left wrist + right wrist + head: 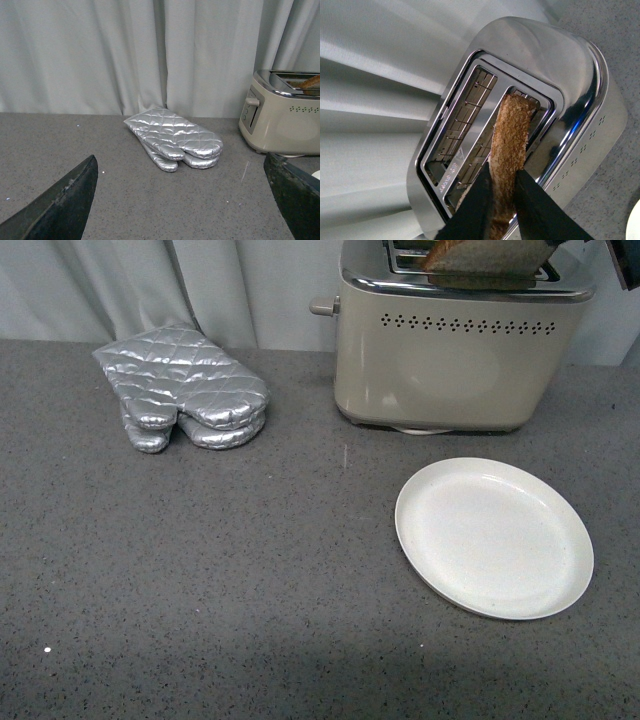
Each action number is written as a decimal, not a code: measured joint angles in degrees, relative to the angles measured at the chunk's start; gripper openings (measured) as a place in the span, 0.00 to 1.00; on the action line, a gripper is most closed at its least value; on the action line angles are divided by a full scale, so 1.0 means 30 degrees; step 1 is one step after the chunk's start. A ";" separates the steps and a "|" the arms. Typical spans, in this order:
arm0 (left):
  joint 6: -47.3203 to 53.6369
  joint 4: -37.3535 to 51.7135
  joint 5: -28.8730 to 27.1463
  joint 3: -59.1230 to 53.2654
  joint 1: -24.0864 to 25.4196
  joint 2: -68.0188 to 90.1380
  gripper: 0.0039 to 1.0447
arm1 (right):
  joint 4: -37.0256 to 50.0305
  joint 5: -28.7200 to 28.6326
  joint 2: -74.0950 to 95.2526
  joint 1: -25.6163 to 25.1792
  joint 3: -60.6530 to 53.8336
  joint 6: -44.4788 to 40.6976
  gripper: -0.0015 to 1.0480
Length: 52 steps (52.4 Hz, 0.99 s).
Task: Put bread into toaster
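Toaster point(455, 365) stands at the back of the grey counter point(250, 580), right of centre, in front of a pale curtain point(125, 55). Its body is beige, its top chrome, with a row of small vent holes along the near face and a lever knob on its left end.

Bread point(509, 150) is clamped edge-on between the two dark fingers of the right gripper point(502, 192). The jaws are closed on the slice, one finger on each flat face. The slice's far end sits in the mouth of one of the two slots, the one nearer the vent-hole side. The other slot is open, and its wire guides are visible. In the front view the slice shows as a brown, tilted shape over the toaster's top, cut off by the frame edge. How deep it reaches into the slot cannot be determined.

Left gripper point(185, 200) is high over the counter, well apart from the toaster. Its jaws are spread wide with nothing between them.

A white plate point(494, 537) lies on the counter just in front of the toaster, not touching it. A silver quilted mitt point(185, 390) lies flat at back left, well apart from both toaster and plate.
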 joint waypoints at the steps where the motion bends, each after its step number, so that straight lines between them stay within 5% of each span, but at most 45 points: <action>1: 0.0000 0.0000 0.0000 0.0000 0.0000 0.0000 0.94 | 0.0138 0.0029 0.0051 0.0000 0.0000 -0.0262 0.15; 14: 0.0000 0.0000 0.0000 0.0000 0.0000 0.0000 0.94 | 0.5799 0.1486 -0.1625 0.0284 -0.2310 -0.8823 0.63; 22: 0.0000 0.0000 0.0000 0.0000 0.0000 0.0000 0.94 | 1.2189 0.1734 -0.4073 0.0590 -0.6331 -1.6939 0.92; 37: 0.0000 0.0000 0.0000 0.0000 0.0000 0.0000 0.94 | 1.7493 -0.0226 -0.7169 0.0568 -1.2378 -2.5624 0.91; 52: 0.0000 0.0000 0.0000 0.0000 0.0000 0.0000 0.94 | 1.8003 -0.0058 -1.1788 -0.0350 -1.8615 -2.8276 0.91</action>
